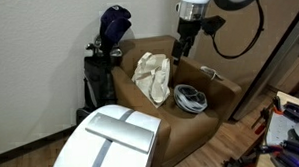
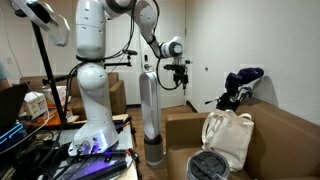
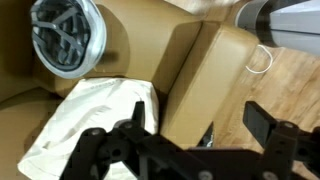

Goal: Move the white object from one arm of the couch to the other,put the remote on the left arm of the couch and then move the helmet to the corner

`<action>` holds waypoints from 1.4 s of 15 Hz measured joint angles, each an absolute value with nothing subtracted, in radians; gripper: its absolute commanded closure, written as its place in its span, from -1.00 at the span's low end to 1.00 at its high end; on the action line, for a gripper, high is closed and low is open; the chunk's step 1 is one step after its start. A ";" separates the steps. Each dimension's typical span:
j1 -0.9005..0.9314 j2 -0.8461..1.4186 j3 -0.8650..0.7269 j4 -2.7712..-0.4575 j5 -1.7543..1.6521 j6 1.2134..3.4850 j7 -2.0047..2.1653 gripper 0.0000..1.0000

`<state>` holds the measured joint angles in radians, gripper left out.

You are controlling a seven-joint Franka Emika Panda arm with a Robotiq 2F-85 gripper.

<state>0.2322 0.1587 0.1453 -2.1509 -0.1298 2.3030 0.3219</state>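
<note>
i have the hand [image 1: 184, 50] hanging in the air above one arm of the brown leather couch [image 1: 196, 132], clear of the cushion and touching nothing. in the wrist view its two dark fingers [image 3: 135, 128] are spread wide with nothing between them; the padded tan couch arm [image 3: 215, 80] shows through the gap, with wooden floor [image 3: 292, 85] past its outer edge.

the white fabric bag [image 1: 152, 76] lies slumped on the seat, leaning on the backrest. the wrist view shows it just beside the inner face of that couch arm. the grey vented helmet [image 1: 190, 97] sits on the seat cushion next to the bag, nearer the front edge, open side up as far as i can tell.

in an exterior view the hand [image 2: 181, 80] is well above and off to the side of the bag [image 2: 228, 138] and the helmet [image 2: 207, 166]. a dark golf bag [image 1: 101, 75] stands behind the far arm of the couch, against the wall.
</note>
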 measured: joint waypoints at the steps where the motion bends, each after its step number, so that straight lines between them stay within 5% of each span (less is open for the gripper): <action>1: 0.238 0.159 0.167 -2.133 -0.098 2.281 0.279 -1.00; 8: 0.287 0.163 0.256 -1.940 -0.015 2.038 0.166 -1.00; 21: 0.363 0.199 0.277 -1.888 -0.005 1.969 0.379 -1.00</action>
